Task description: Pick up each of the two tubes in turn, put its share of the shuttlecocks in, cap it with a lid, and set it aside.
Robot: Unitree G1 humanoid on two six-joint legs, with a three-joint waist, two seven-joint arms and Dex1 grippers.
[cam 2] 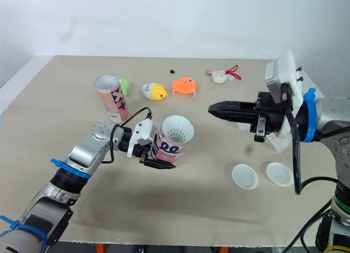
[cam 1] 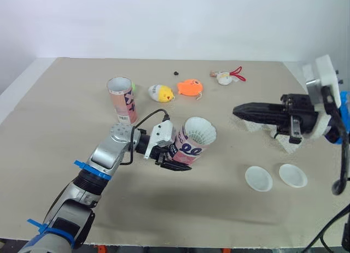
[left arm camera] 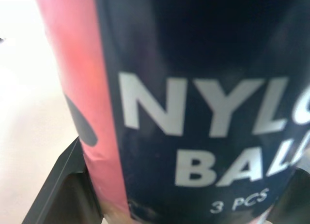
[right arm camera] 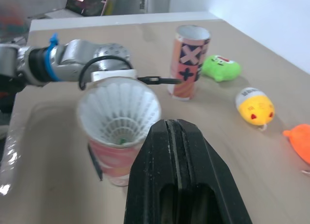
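Left eye view gives us the held tube [cam 1: 187,150], a cardboard cylinder with a glossy pink and dark printed label. It is tilted with its open mouth turned up, and the left gripper [cam 1: 176,159] clamps it low on its body between two black fingers. We cannot tell whether its base touches the matte tan table [cam 1: 65,122]. A white shuttlecock [cam 1: 200,131] sits in the tube's mouth, its ribbed, flared skirt down inside the rim like a small funnel. To the right of the held tube and apart from it, level with its mouth, the right gripper [cam 1: 241,110] points at it. Its fingers are pressed together into a blunt black wedge with nothing between them. Beyond the held tube to the left stands the second tube [cam 1: 121,100], upright and open-topped, pink with bold crosses. Also beyond the held tube lie a rounded yellow toy [cam 1: 161,93] and an orange toy [cam 1: 190,87], both soft-looking. To the right of the held tube and nearer the robot, well apart from it, two lids [cam 1: 258,178], shallow smooth white discs, lie side by side.
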